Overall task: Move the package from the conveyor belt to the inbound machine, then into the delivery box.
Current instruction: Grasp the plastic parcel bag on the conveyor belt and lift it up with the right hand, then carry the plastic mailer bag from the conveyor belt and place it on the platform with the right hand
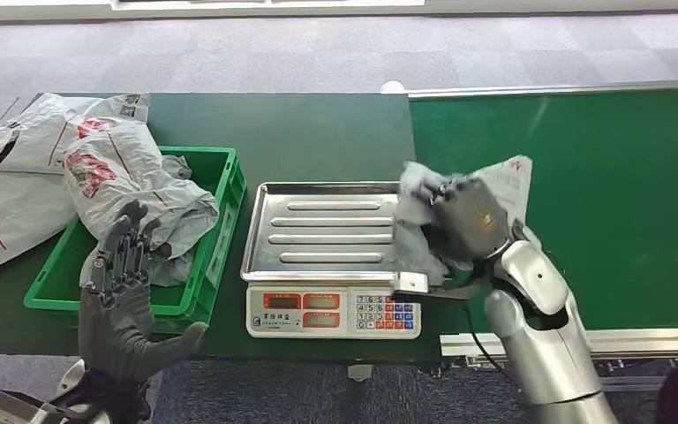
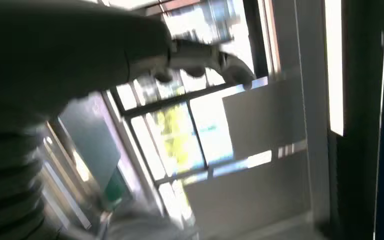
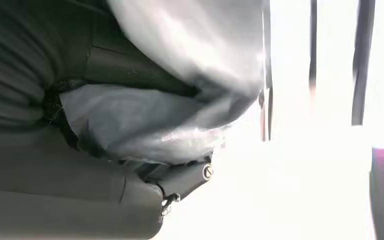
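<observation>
A grey-white plastic package (image 1: 424, 199) hangs over the right edge of the scale's steel tray (image 1: 318, 231), and my right hand (image 1: 468, 219) grips it from above. In the right wrist view the crumpled grey package (image 3: 180, 85) is pressed against the dark fingers (image 3: 180, 177). My left hand (image 1: 125, 296) is raised, fingers spread and holding nothing, in front of the green delivery box (image 1: 221, 238). The left wrist view has that hand (image 2: 55, 55) dark against bright windows.
The scale's keypad and display (image 1: 334, 311) face me at the table's front edge. The green box holds a crumpled grey package (image 1: 154, 199), and several more bags (image 1: 13, 168) lie at far left. The green conveyor belt (image 1: 618, 194) runs on the right.
</observation>
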